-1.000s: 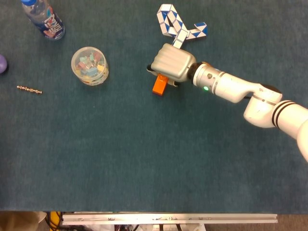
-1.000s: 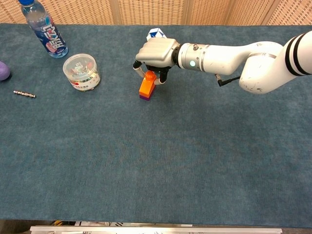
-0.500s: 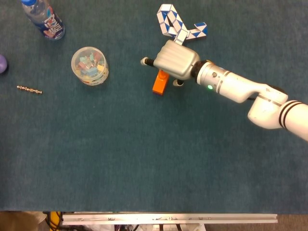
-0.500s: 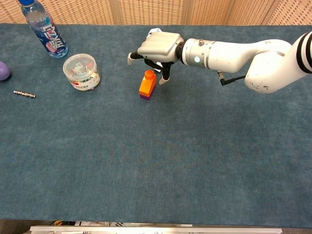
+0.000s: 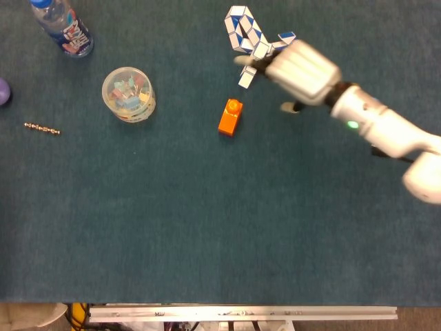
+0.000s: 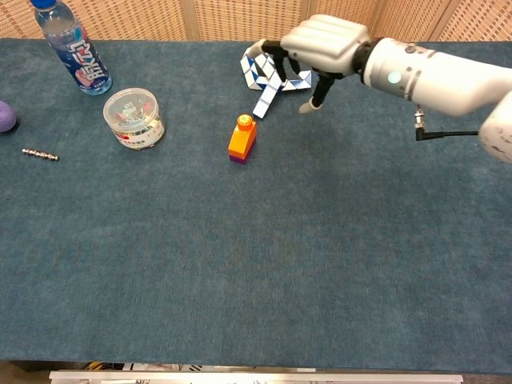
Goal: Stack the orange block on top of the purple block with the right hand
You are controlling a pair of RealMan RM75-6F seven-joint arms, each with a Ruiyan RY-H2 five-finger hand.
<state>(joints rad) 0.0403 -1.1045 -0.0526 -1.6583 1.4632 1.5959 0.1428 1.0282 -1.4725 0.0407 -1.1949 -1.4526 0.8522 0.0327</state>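
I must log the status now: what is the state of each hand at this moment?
Left hand: not in view in either camera.
Right hand: open, holds nothing, fingers apart, away from the orange block that sits on the purple block.

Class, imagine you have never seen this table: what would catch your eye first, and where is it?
Probably the bright orange block near the table's middle, sitting on a purple block that barely shows beneath it. Next, the big white right hand raised to the block's right with nothing in it, above the far edge. Beside the hand lies a blue-and-white twisty puzzle.
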